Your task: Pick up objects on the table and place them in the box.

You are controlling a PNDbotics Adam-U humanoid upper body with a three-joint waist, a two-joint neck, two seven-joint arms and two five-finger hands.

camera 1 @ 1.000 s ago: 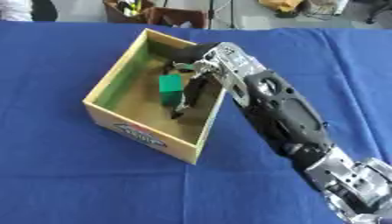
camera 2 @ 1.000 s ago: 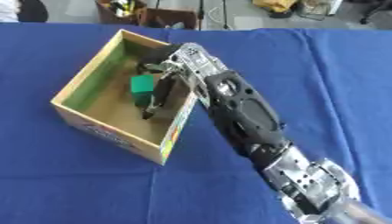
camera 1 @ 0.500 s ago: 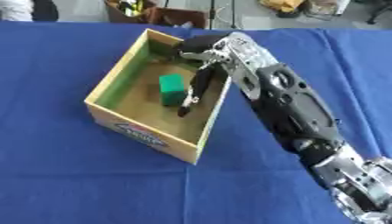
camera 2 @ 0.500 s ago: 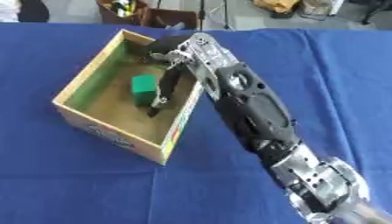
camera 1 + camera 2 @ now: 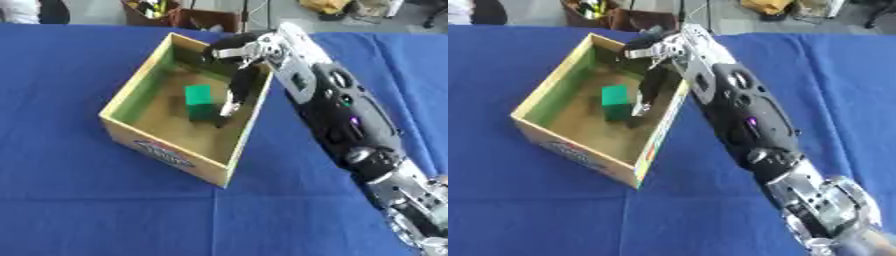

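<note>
A green block [image 5: 199, 101] lies on the floor of the open cardboard box [image 5: 166, 151], which stands left of centre on the blue cloth. My right hand [image 5: 238, 82] hangs over the box's right wall, fingers spread apart, one pointing left and one down into the box just right of the block, holding nothing. The right arm [image 5: 337, 107] runs from the lower right corner up to the box. My left hand shows in neither view.
A blue cloth [image 5: 79, 200] covers the table around the box. Beyond the far edge stand a brown container with small items [image 5: 153, 11] and other clutter on the floor.
My right hand has risen, drawing back toward the box's right wall. The block now rests alone on the box floor.
</note>
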